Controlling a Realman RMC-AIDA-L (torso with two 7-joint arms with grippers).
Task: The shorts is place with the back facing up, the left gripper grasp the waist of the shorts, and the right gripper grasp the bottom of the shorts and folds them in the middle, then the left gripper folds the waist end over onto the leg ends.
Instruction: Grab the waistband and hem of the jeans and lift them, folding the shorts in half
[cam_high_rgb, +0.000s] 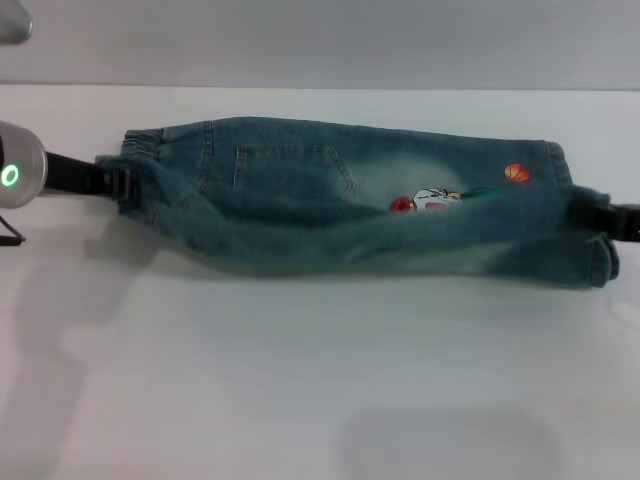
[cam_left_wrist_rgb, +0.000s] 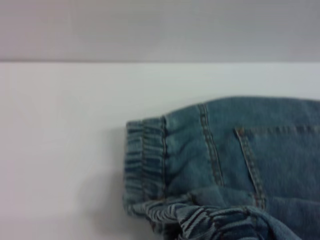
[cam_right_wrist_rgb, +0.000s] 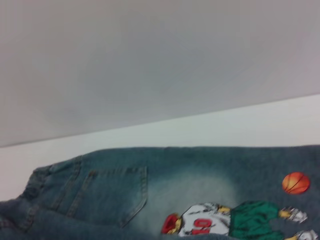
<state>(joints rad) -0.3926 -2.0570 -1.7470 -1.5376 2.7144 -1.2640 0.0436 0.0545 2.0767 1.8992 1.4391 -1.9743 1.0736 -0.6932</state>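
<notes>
- One pair of blue faded-wash denim shorts (cam_high_rgb: 340, 200) lies across the white table (cam_high_rgb: 300, 380), stretched between the two arms, with the ruffled elastic waist (cam_high_rgb: 140, 150) at the robot's left and the flat stitched bottom of the shorts (cam_high_rgb: 590, 250) at its right.
- Two grippers are at work: the black left gripper (cam_high_rgb: 122, 182) on the green-ringed silver arm sits at the waist, pinched closed on the bunched band; the black right gripper (cam_high_rgb: 590, 215) meets the bottom of the shorts at the frame's right edge, and whether its fingers are closed on the hem I cannot tell.
- One back patch pocket (cam_high_rgb: 290, 165) shows on the upper layer; a second is not visible, probably tucked under.
- One cartoon basketball-player print (cam_high_rgb: 430, 198) and one small orange ball (cam_high_rgb: 517, 173) show near the leg end.
- Judging by the near edge rolled up over the middle, the lengthwise fold is in hand and not yet laid flat.
- Next, both grippers would need to carry that edge across together, keeping the cloth taut, and lay it level with the far edge.
- After that, the left gripper's waist-to-hem fold remains.
</notes>
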